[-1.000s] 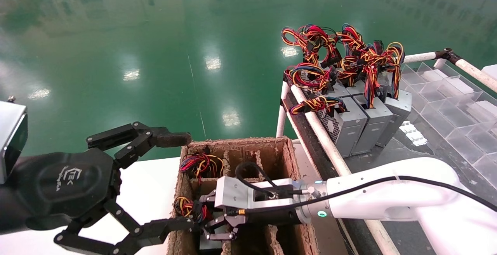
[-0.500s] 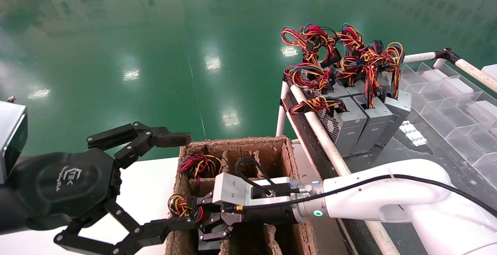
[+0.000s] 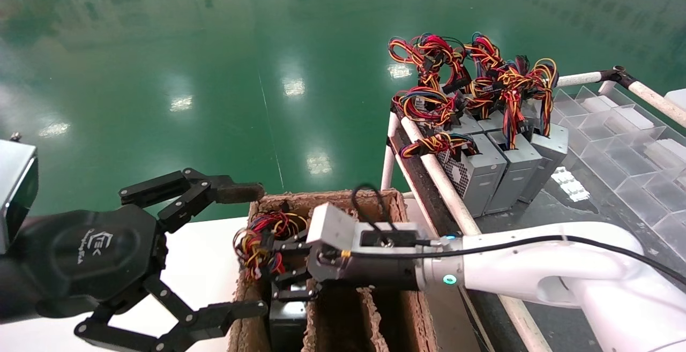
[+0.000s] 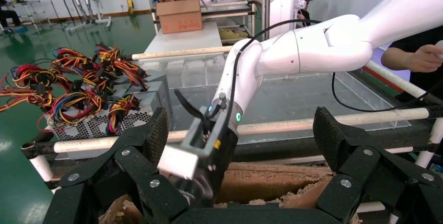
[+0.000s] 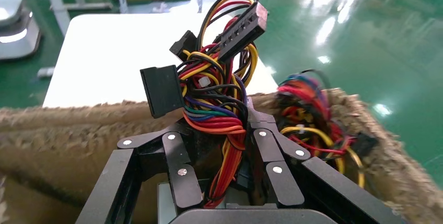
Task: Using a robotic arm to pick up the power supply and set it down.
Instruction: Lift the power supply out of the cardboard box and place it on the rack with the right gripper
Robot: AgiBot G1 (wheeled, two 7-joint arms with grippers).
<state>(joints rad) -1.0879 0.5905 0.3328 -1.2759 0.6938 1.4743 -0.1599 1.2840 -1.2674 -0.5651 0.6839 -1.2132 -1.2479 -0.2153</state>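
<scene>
Now power supply (image 3: 286, 317) under right claw (image 3: 286, 271)

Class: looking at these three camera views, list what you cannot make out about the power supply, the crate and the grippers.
- Power supply: head view's bottom edge crops its body; in the right wrist view the right gripper and wire bundle cover it.
- Pulp crate: compartment floors hidden by the right arm.
- Left gripper: its contact with the crate is unclear.

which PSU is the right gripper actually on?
The power supply in the cardboard crate's near-left cell; right gripper is shut on its wire bundle. The rack units are untouched.
</scene>
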